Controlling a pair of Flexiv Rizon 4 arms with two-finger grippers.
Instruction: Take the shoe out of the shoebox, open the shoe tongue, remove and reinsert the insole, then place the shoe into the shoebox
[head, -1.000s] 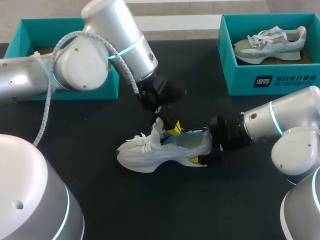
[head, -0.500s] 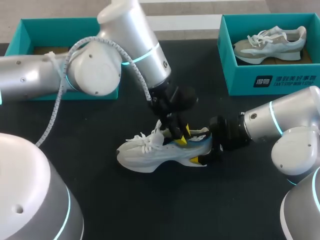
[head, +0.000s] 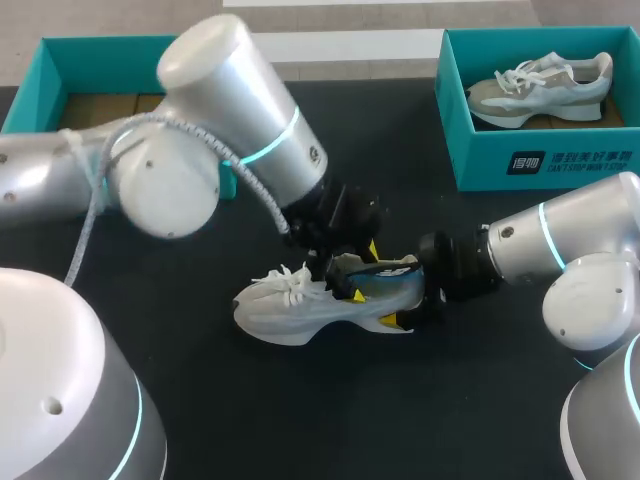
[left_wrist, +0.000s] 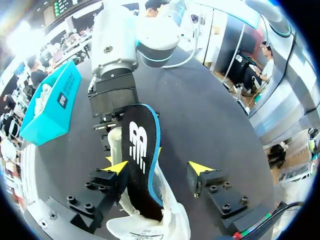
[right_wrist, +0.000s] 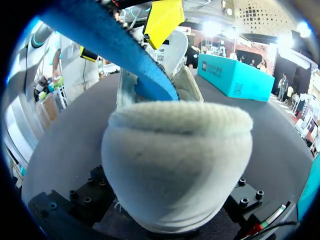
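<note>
Left hand (head: 362, 272) shifted sideways, over shoe (head: 290, 310) opening.

On the table (head: 400, 400), shoe (head: 290, 310) lies before left shoebox (head: 100, 43), right shoebox (head: 560, 160).

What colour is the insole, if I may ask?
The insole is black with a blue edge; left wrist view shows it best.

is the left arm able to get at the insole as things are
Probably yes: the insole sticks up out of the shoe right between the left gripper's open fingers, with nothing covering it. The right gripper holds the heel, clear of it.
</note>
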